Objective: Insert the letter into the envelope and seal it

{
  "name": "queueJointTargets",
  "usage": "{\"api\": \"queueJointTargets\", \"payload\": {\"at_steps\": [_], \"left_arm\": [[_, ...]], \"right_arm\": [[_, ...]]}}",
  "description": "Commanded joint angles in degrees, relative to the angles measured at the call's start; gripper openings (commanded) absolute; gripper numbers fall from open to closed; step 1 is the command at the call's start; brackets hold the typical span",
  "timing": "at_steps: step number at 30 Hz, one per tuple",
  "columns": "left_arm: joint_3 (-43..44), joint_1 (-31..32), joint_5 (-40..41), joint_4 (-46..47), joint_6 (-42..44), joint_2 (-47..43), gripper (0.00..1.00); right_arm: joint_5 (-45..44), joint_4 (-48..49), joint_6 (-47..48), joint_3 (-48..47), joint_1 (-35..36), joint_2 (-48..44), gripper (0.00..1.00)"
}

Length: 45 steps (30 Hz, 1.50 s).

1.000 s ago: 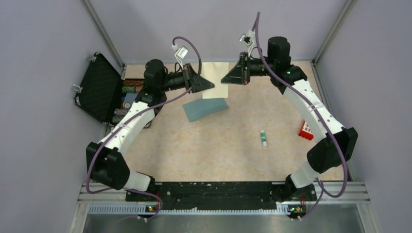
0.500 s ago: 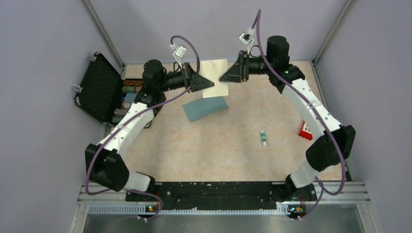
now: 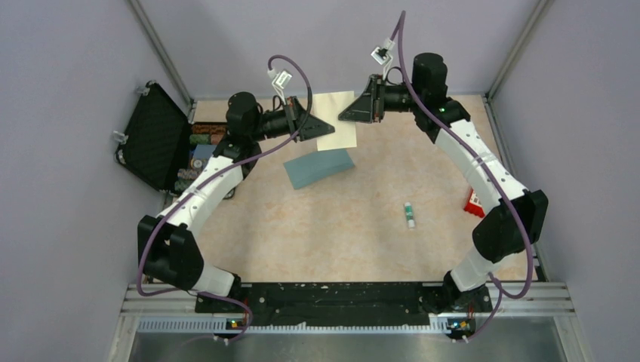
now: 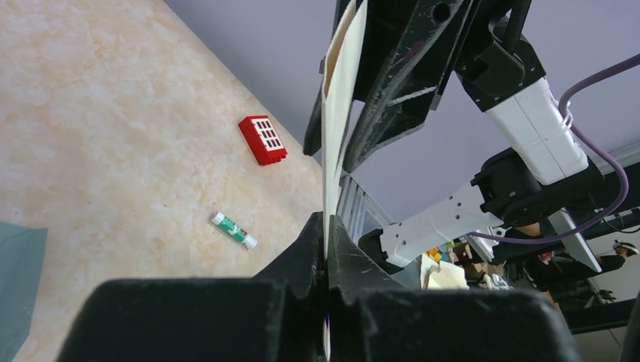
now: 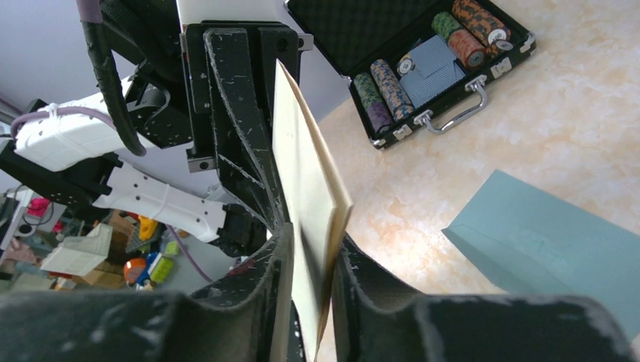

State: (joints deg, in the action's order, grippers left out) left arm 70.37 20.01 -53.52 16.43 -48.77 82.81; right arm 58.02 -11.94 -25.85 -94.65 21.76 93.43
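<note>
The beige letter [image 3: 336, 121] hangs in the air over the back of the table, held edge-on between both grippers. My left gripper [image 3: 327, 130] is shut on its left edge; in the left wrist view the sheet [image 4: 336, 113] rises from the closed jaws of that gripper [image 4: 326, 226]. My right gripper [image 3: 344, 118] grips the folded sheet [image 5: 306, 181] from the other side, its fingers [image 5: 281, 279] pressed against it. The teal envelope [image 3: 318, 168] lies flat on the table just below, and also shows in the right wrist view [image 5: 551, 249] and at the left wrist view's edge [image 4: 15, 286].
A glue stick [image 3: 408, 215] lies right of centre and a red block [image 3: 474, 204] sits by the right arm. An open black case [image 3: 155, 136] with poker chips stands at the left rear. Grey walls enclose the table.
My right gripper has shifted a little toward the back with the letter. The left gripper has kept its hold and barely moved. The envelope has not moved.
</note>
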Motion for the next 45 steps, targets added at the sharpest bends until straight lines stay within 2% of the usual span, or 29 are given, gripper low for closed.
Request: {"api": "queueJointTargets", "payload": {"at_steps": [1, 3, 6, 7, 10, 11, 14, 15, 18, 20, 22, 25, 27, 32, 37, 40, 42, 43, 44, 45], "left_arm": [[2.03, -0.11, 0.19, 2.56, -0.46, -0.08, 0.00], [2.05, -0.15, 0.81, 1.85, -0.16, -0.03, 0.00], [2.11, -0.19, 2.11, 0.54, 0.97, 0.01, 0.00], [2.02, -0.23, 2.24, 0.46, 1.15, 0.00, 0.00], [1.52, -0.23, 1.80, 1.55, 1.02, -0.03, 0.00], [1.38, -0.23, 1.70, 2.19, 0.83, 0.01, 0.00], [1.22, -0.18, 1.66, 2.83, 0.55, 0.23, 0.00], [1.18, -0.17, 1.54, 2.97, 0.40, 0.31, 0.00], [1.18, -0.17, 1.33, 3.18, 0.24, 0.51, 0.00], [1.05, -0.23, 1.34, 3.00, 0.42, 0.47, 0.00], [0.92, -0.20, 1.24, 2.83, 0.59, 0.55, 0.00], [0.83, -0.23, 1.09, 2.74, 0.73, 0.47, 0.00], [0.89, -0.21, 1.16, 2.58, 0.84, 0.42, 0.00], [0.84, -0.12, 1.36, 2.04, 1.42, 0.43, 0.00], [0.74, -0.04, 1.56, 0.87, 2.29, 0.38, 0.00], [0.80, 0.12, 1.62, 0.50, 2.62, 0.46, 0.00], [0.82, 0.28, 1.76, -0.01, 3.13, 0.54, 0.00], [0.82, 0.37, 2.35, -0.61, 3.52, 0.55, 0.01], [0.84, 0.46, 3.59, -2.14, 4.14, 0.60, 0.10], [0.83, 0.41, 4.91, -4.06, 5.84, 0.56, 0.23]], "right_arm": [[0.53, 2.90, -1.33, -2.54, 0.57, 0.56, 0.17], [1.38, 3.32, -1.36, -1.82, 0.58, 0.45, 0.05], [1.81, 3.46, -0.99, -0.31, 0.61, -0.17, 0.00], [1.82, 3.46, -0.79, 0.55, 0.57, -0.49, 0.02], [1.76, 3.13, -0.74, 2.19, 0.57, -1.44, 0.24], [1.71, 2.98, -0.66, 2.65, 0.59, -1.81, 0.28], [1.71, 2.33, -0.35, 3.44, 0.57, -2.10, 0.29], [1.69, 2.29, -0.26, 3.53, 0.57, -2.11, 0.27], [1.76, 2.60, -0.07, 3.32, 0.57, -1.95, 0.12], [1.69, 2.75, -0.05, 2.96, 0.59, -1.75, 0.07], [1.65, 3.31, -0.56, 2.54, 0.60, -1.69, 0.11], [1.72, 4.22, -1.83, 1.60, 0.57, -1.45, 0.26], [1.99, 4.55, -2.21, 0.72, 0.57, -1.18, 0.27], [2.42, 4.96, -2.45, -0.03, 0.63, -0.73, 0.19], [2.29, 5.44, -2.87, -0.05, 0.57, -0.71, 0.17], [2.55, 5.88, -2.89, -0.01, 0.61, -0.74, 0.11], [2.53, 6.02, -2.66, 0.08, 0.60, -0.77, 0.01], [2.20, 5.17, -1.74, 0.08, 0.57, -0.79, 0.00], [1.08, 3.76, 0.40, 0.08, 0.63, -1.00, 0.00], [0.12, 1.28, 3.02, 0.00, 0.51, -1.31, 0.00]]}}
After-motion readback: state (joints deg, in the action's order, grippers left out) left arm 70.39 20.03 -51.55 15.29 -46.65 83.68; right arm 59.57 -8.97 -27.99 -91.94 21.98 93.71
